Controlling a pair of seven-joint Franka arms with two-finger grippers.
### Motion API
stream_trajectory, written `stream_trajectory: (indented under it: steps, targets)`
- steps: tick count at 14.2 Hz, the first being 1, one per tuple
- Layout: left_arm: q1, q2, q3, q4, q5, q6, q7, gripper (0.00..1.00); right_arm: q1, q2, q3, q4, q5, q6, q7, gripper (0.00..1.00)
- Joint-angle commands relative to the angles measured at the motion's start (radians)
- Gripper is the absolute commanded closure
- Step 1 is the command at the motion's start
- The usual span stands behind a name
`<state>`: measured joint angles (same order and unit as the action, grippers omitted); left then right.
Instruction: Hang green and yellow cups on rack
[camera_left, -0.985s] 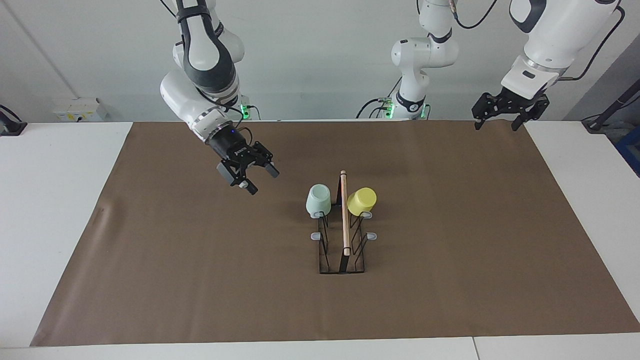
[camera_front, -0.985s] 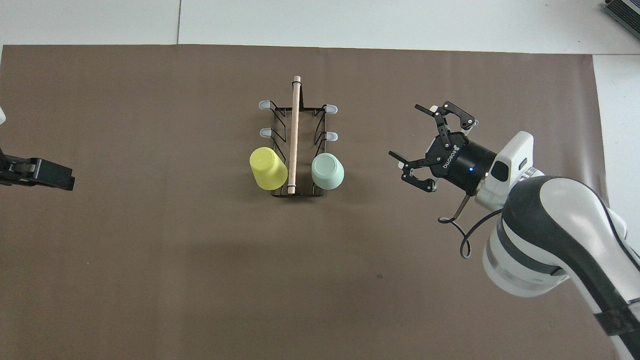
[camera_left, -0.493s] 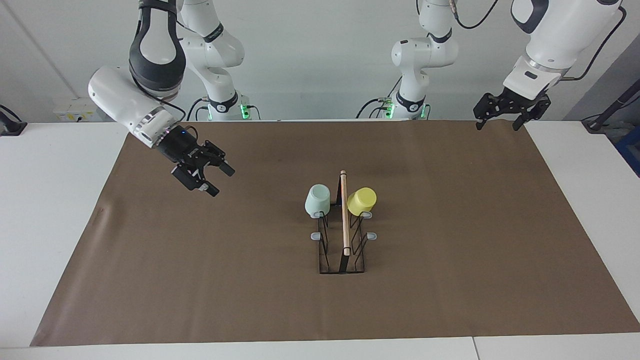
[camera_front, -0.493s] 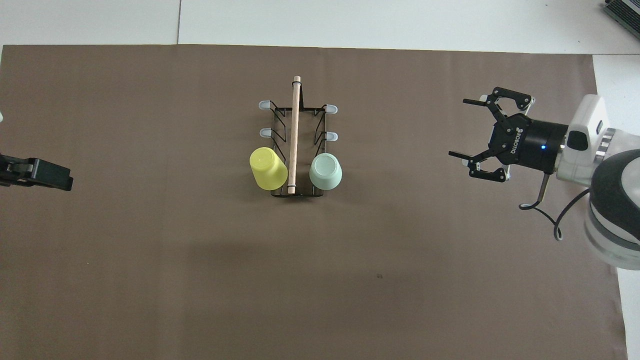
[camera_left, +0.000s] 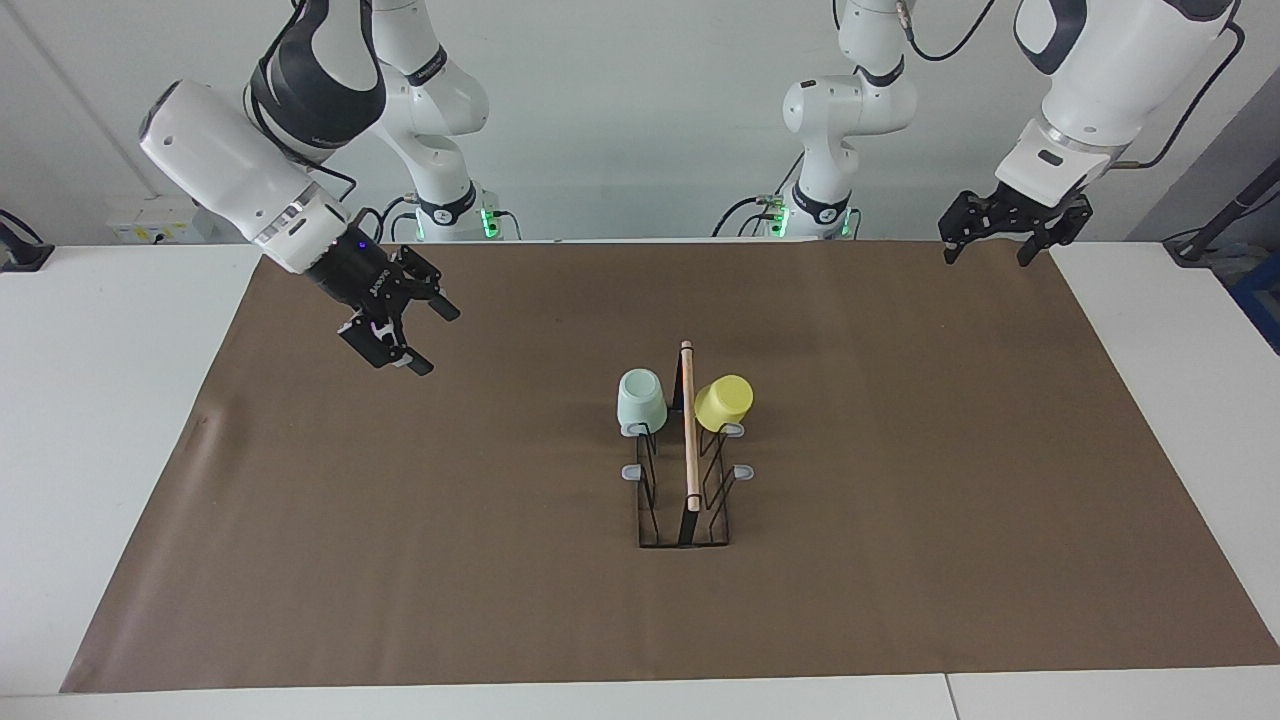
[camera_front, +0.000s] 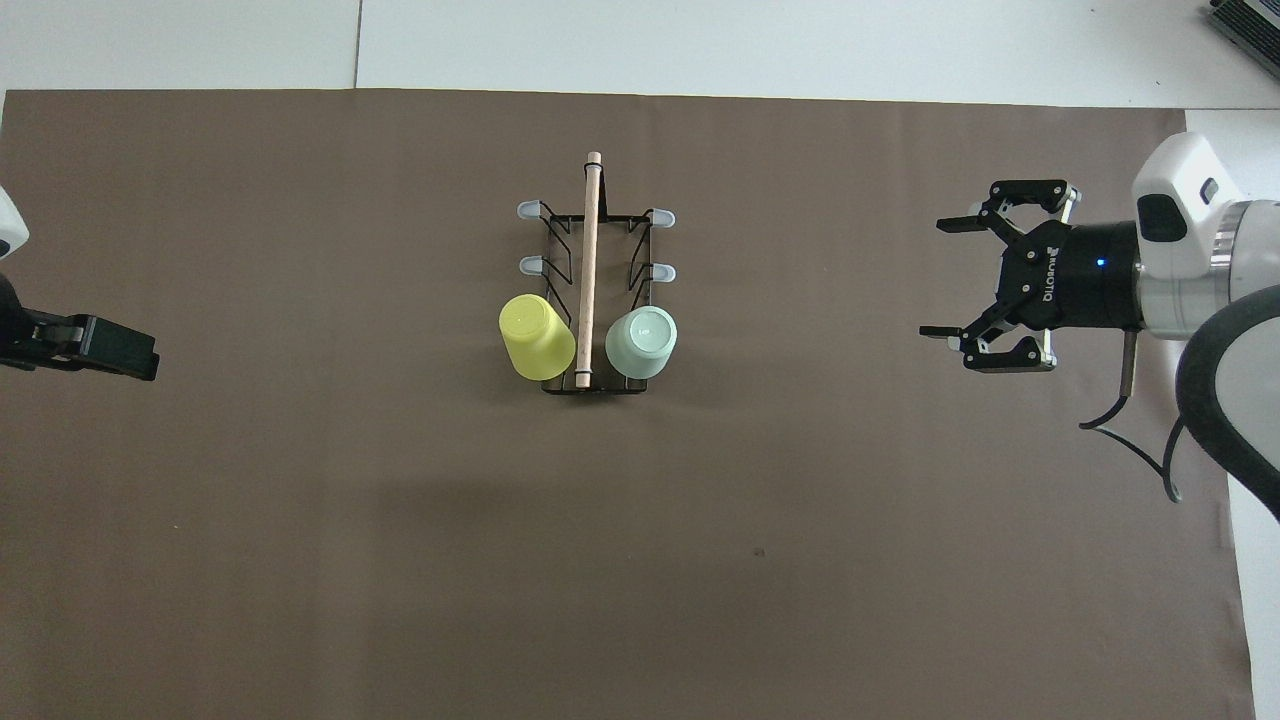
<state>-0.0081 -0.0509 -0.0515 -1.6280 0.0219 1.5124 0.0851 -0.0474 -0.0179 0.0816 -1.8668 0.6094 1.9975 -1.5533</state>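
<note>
Green cup (camera_left: 640, 398) and yellow cup (camera_left: 723, 402): mouth-down over pegs at rack (camera_left: 686, 520) end nearest robots, for draining. Right claw (camera_left: 398, 330), left claw (camera_left: 1004, 227): fingers apart, empty, well clear.

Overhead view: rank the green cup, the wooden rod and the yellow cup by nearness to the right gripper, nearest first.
Measured from the right gripper:
1. Green cup, on the rack's side toward the right arm.
2. Wooden rod, along the rack's top.
3. Yellow cup, on the side toward the left arm.
</note>
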Motion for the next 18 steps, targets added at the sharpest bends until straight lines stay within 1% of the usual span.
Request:
stream_trajectory:
  steps: [1,3,4,5,6,7,8,9,11,12,13,16,17,18]
  targets:
    - [0.014,-0.007,-0.008,0.013,-0.017,-0.017,0.008,0.00,-0.002,0.023,0.004,0.105,-0.137,-0.129,0.297,0.00]
    - [0.011,-0.010,-0.007,0.004,-0.017,-0.008,0.012,0.00,0.000,0.023,0.004,0.144,-0.204,-0.164,0.550,0.00]
    - [0.010,-0.020,-0.005,-0.009,-0.017,-0.005,0.009,0.00,0.000,0.021,0.001,0.140,-0.212,-0.170,0.672,0.00]
    - [0.010,-0.020,-0.004,-0.012,-0.016,-0.006,0.008,0.00,0.001,0.016,-0.003,0.136,-0.261,-0.204,0.762,0.00]
    - [0.011,-0.020,-0.002,-0.012,-0.016,-0.008,0.008,0.00,0.017,0.018,-0.003,0.141,-0.375,-0.221,0.873,0.00]
    - [0.011,-0.021,-0.002,-0.012,-0.016,-0.009,0.010,0.00,0.046,0.022,-0.012,0.150,-0.448,-0.229,0.969,0.00]
    - [0.011,-0.020,-0.002,-0.012,-0.016,-0.009,0.010,0.00,0.064,0.026,-0.034,0.173,-0.471,-0.256,1.042,0.00]
    - [0.011,-0.020,-0.002,-0.012,-0.016,-0.009,0.010,0.00,0.073,0.033,-0.040,0.193,-0.480,-0.287,1.102,0.00]
    - [0.011,-0.020,-0.002,-0.012,-0.016,-0.009,0.010,0.00,0.078,0.082,-0.058,0.265,-0.503,-0.331,1.240,0.00]
    - [0.011,-0.021,-0.002,-0.012,-0.016,-0.009,0.010,0.00,0.075,0.088,-0.062,0.293,-0.513,-0.359,1.301,0.00]
    - [0.011,-0.020,-0.002,-0.012,-0.016,-0.008,0.010,0.00,0.069,0.088,-0.068,0.297,-0.516,-0.382,1.314,0.00]
    - [0.011,-0.021,-0.002,-0.012,-0.016,-0.009,0.010,0.00,0.063,0.084,-0.094,0.297,-0.523,-0.388,1.311,0.00]
    - [0.011,-0.020,-0.002,-0.012,-0.016,-0.009,0.010,0.00,0.073,0.085,-0.091,0.301,-0.560,-0.396,1.335,0.00]
    - [0.011,-0.021,-0.002,-0.012,-0.016,-0.009,0.010,0.00,0.076,0.088,-0.073,0.325,-0.607,-0.414,1.419,0.00]
